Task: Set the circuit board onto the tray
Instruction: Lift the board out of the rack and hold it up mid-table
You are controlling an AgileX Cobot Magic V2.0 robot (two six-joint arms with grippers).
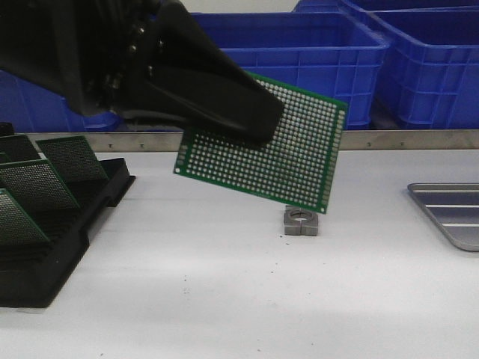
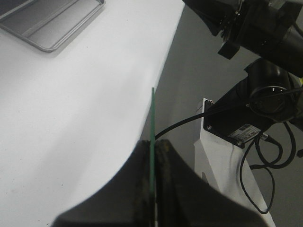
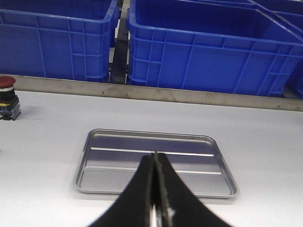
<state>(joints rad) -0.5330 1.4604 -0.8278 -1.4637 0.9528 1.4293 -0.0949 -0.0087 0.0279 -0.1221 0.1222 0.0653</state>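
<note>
Matte black tapered hand (image 1: 247, 123) fingers

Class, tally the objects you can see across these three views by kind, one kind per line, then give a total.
Green circuit boards: 6, one held by the left gripper as circuit board, five in the black rack
Metal trays: 1, the tray
Blue crates: at least 3
Metal clamp block: 1
Red push-button: 1
Total: at least 12

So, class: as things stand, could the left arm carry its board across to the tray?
Probably yes. The left gripper holds the board clear above the table, and only a small metal block sits low between it and the bare tray.
</note>
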